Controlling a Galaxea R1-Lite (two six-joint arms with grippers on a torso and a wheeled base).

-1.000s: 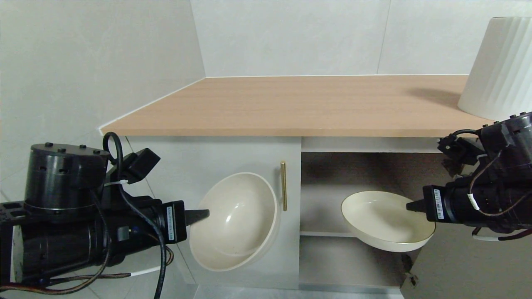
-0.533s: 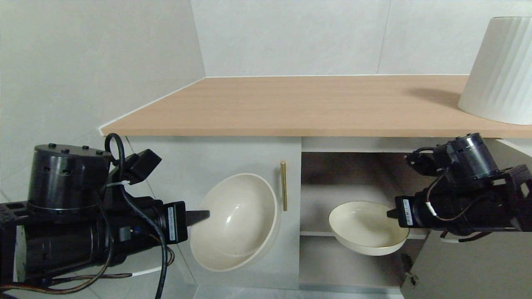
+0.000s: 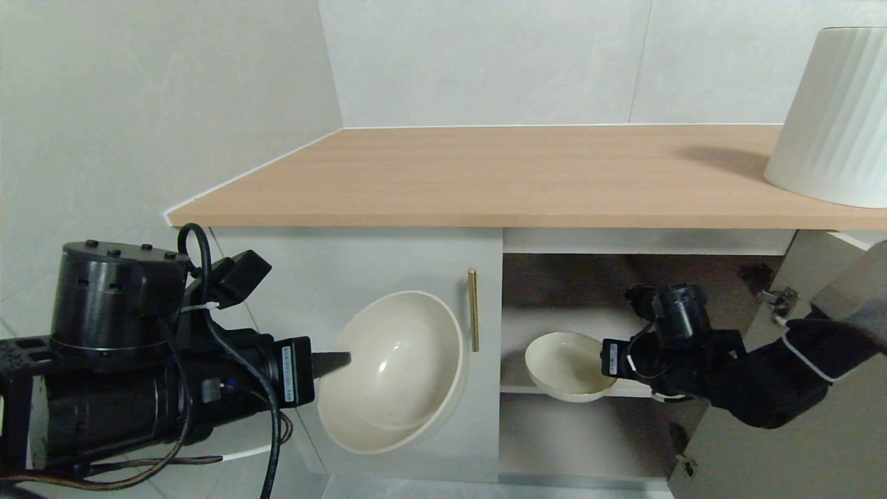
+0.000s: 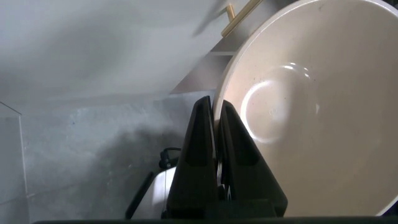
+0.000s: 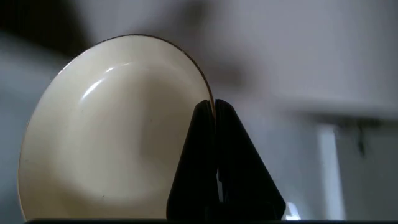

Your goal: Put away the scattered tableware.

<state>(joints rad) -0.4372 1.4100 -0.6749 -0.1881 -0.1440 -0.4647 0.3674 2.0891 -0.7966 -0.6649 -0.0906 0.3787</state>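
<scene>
Stowing step in hand: holding the small bowl (image 3: 565, 362) by its rim, pinched in the right gripper (image 3: 603, 358), inside the open cupboard (image 3: 589, 284) at the shelf (image 3: 516, 390). Clamping the large bowl (image 3: 391, 371) likewise in the left gripper (image 3: 344, 359), before the closed door (image 3: 416, 263) (probably next in line). Next: lower level, release gently, back straight out.

The large bowl (image 3: 395, 367) hangs before the closed door (image 3: 388, 263), the small bowl (image 3: 563, 364) inside the compartment (image 3: 575, 281) further right.
</scene>
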